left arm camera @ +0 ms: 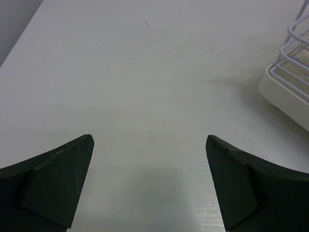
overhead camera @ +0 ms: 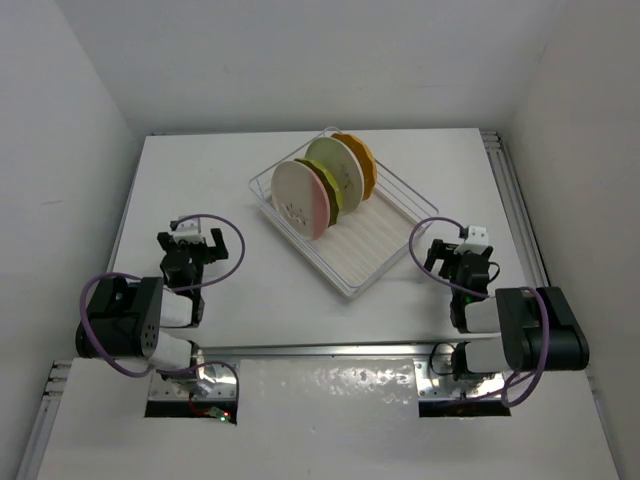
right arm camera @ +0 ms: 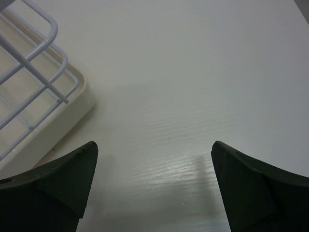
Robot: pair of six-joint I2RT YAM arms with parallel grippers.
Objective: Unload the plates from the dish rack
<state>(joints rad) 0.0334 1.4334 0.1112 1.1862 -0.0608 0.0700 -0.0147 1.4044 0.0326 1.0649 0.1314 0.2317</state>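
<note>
The white wire dish rack (overhead camera: 368, 248) sits diagonally at the table's middle. Four plates stand on edge in its far end: a cream-and-pink one (overhead camera: 298, 200) in front, an olive-green one (overhead camera: 330, 197) behind it, then a pale green-and-cream one (overhead camera: 334, 165), and an orange-yellow one (overhead camera: 364, 160) at the back. My left gripper (overhead camera: 190, 243) is open and empty, low over bare table left of the rack. My right gripper (overhead camera: 462, 252) is open and empty, right of the rack's near corner. The left wrist view (left arm camera: 149, 140) and the right wrist view (right arm camera: 154, 145) each show the gripper's jaws wide apart over the tabletop.
A rack corner (left arm camera: 289, 82) shows at the right edge of the left wrist view. Its wire side and tray rim (right arm camera: 34, 96) fill the left of the right wrist view. White walls enclose the table on three sides. A metal rail (overhead camera: 510, 200) runs along its right edge.
</note>
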